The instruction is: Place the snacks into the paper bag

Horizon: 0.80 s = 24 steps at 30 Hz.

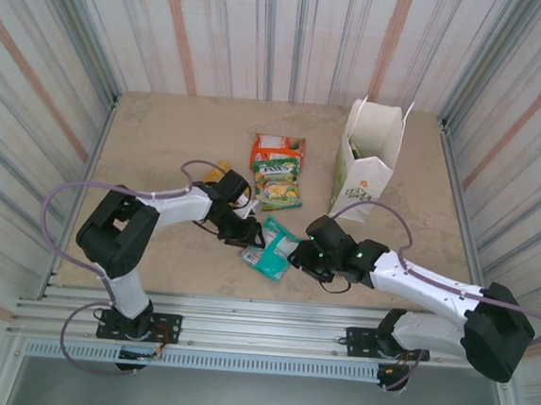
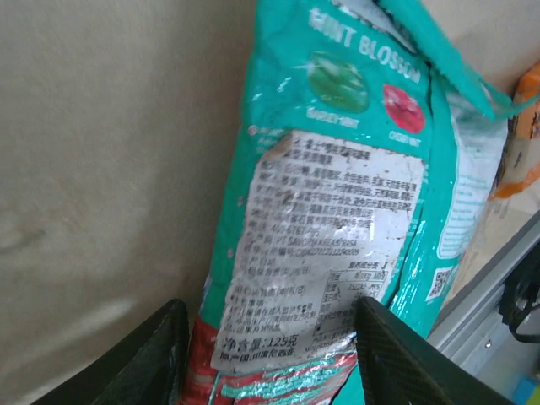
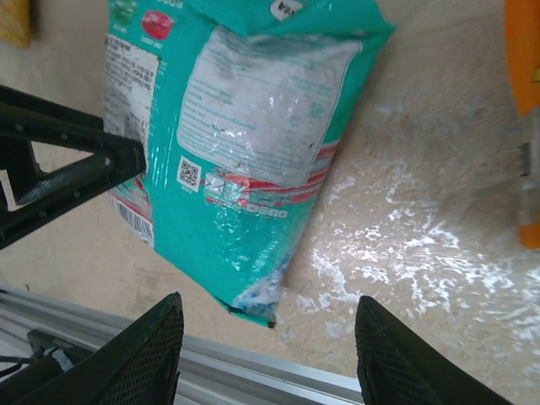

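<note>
Here, the left gripper [image 2: 270, 310] has its fingers [image 2: 152, 359] on either side of the printed end of a teal packet [image 2: 337, 169]. Both sit close against its crinkled edges, but I cannot tell whether they actually squeeze it. The right gripper [image 3: 268, 304] is released, jaws apart with nothing between them, just short of the same packet's other corner. The packet lies on the table [image 1: 151, 154] near the front rail [image 1: 261, 315], between the two arms. Behind it, a small heap of orange and green packets [image 1: 277, 170] sits mid-table. A yellow packet [image 1: 216, 171] lies just to their left, by the left arm. The paper bag [image 1: 367, 164] stands upright at the back right, mouth open, well apart from the teal packet.
</note>
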Each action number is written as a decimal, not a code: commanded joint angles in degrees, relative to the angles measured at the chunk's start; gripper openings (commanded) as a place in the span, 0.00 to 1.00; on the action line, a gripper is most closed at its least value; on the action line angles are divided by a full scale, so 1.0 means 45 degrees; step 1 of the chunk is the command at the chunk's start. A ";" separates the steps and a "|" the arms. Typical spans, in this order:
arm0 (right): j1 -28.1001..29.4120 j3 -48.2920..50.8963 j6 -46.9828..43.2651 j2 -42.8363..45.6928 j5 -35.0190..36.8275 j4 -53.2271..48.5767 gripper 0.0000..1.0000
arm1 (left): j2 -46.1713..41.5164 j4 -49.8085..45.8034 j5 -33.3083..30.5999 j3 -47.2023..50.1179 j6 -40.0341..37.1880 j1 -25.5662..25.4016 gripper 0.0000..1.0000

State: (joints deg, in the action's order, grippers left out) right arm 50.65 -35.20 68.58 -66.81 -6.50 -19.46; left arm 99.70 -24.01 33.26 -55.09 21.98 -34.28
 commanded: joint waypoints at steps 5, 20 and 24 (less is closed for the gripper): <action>-0.0625 0.0800 -0.0191 -0.0651 -0.0821 0.1745 0.56 | -0.0526 0.1974 0.0935 0.1599 0.1510 -0.0157 0.57; -0.1524 0.1214 -0.1330 -0.2778 -0.1976 0.4201 0.51 | 0.0393 0.4130 0.0939 0.2496 0.2812 0.0009 0.51; -0.1522 0.1182 -0.1465 -0.3220 -0.2312 0.4717 0.49 | 0.0440 0.4330 0.1028 0.2418 0.2868 -0.0096 0.40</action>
State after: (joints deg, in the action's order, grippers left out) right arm 44.10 -30.48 63.68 -79.83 -15.11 -0.86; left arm 99.53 -3.95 40.69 -45.93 34.48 -34.15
